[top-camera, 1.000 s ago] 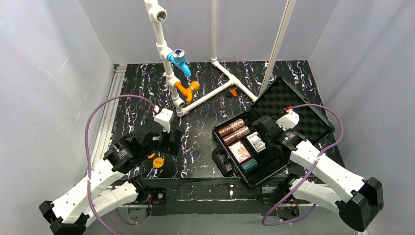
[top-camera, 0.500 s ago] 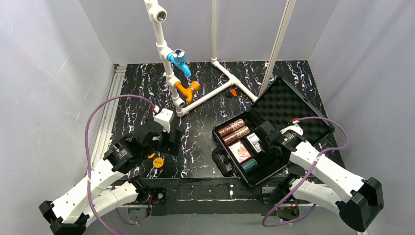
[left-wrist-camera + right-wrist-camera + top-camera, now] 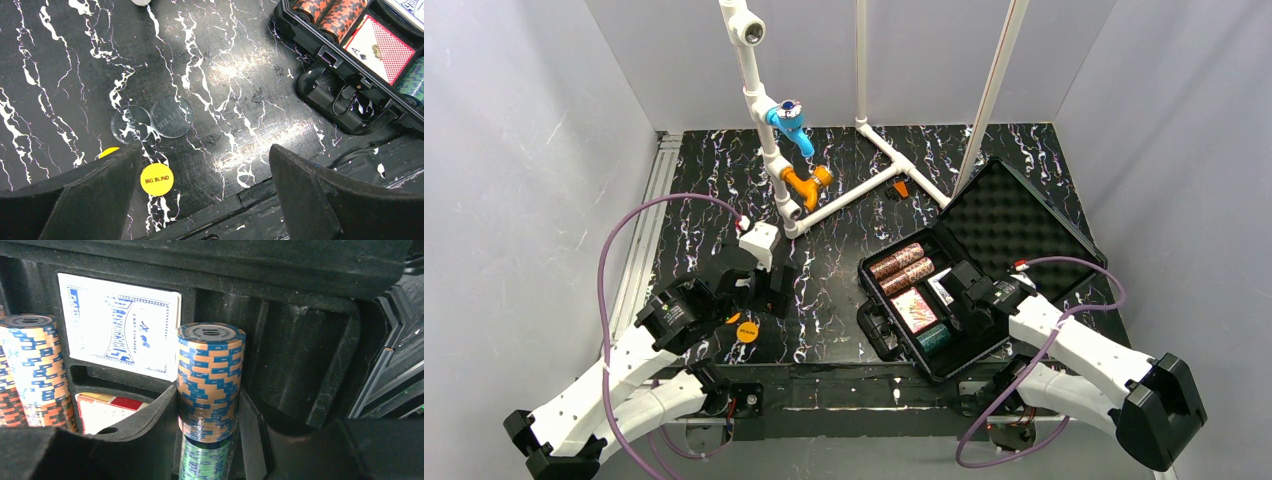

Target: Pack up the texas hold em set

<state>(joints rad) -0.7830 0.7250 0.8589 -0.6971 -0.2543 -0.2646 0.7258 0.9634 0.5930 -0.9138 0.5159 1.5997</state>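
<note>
The black case [image 3: 1024,215] lies open at the right, its foam-lined lid tipped back. Its tray holds red-brown chip rolls [image 3: 902,268], a red card deck [image 3: 914,310] and a green roll [image 3: 934,338]. My right gripper [image 3: 959,298] is down in the tray. The right wrist view shows the right gripper [image 3: 207,400] shut on a blue-and-orange chip roll [image 3: 210,365], end to end with the green roll [image 3: 205,462], next to a blue card deck [image 3: 120,325]. My left gripper [image 3: 205,155] hangs open over the mat beside a yellow BIG BLIND disc [image 3: 156,179].
Two clear discs [image 3: 152,120] and a half-hidden yellow disc [image 3: 111,151] lie by the left fingers. The case handle [image 3: 350,100] faces the left arm. A white pipe frame [image 3: 769,150] with blue and orange fittings stands at the back, with grey walls around.
My right gripper has moved forward and down into the case tray with the chip roll, now covering part of the blue deck from above. The left arm has stayed still.
</note>
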